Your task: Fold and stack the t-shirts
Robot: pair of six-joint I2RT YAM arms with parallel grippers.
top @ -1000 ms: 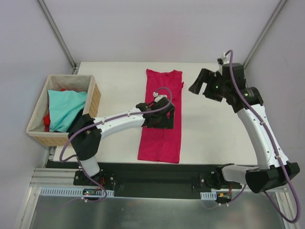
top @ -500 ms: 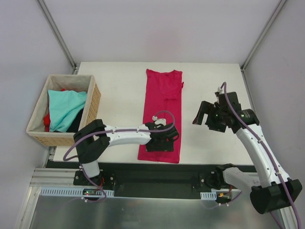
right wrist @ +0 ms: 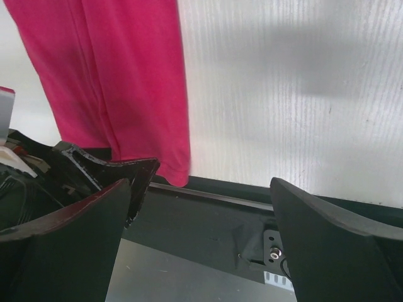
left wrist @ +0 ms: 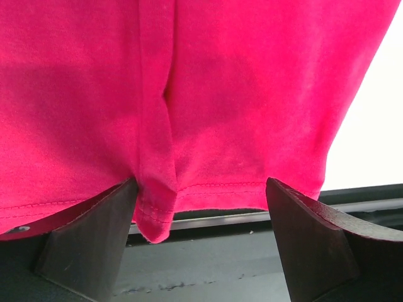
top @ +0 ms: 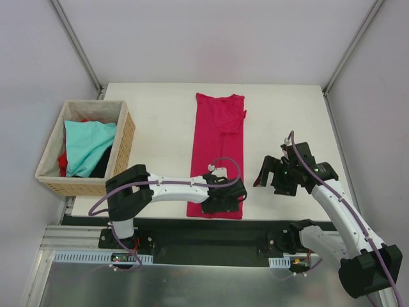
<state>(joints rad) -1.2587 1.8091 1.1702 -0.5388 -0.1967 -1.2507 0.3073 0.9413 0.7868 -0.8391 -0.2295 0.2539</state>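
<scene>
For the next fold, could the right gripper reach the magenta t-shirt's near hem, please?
Probably yes: the right gripper hovers beside the magenta t-shirt, only bare table between, though the left gripper crowds the hem.

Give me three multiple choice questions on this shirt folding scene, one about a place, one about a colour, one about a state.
1. Where does the pink shirt lie?
A. hanging on a wall
B. flat on the table
C. on the floor

2. What colour is the top shirt in the basket?
A. light teal
B. yellow
C. white

3. How does the right gripper stand?
A. open and empty
B. shut on cloth
C. shut and empty

Answers:
1 B, it lies spread lengthwise on the white tabletop.
2 A, teal cloth covers the pile.
3 A, its jaws stand wide apart with nothing between them.
</scene>
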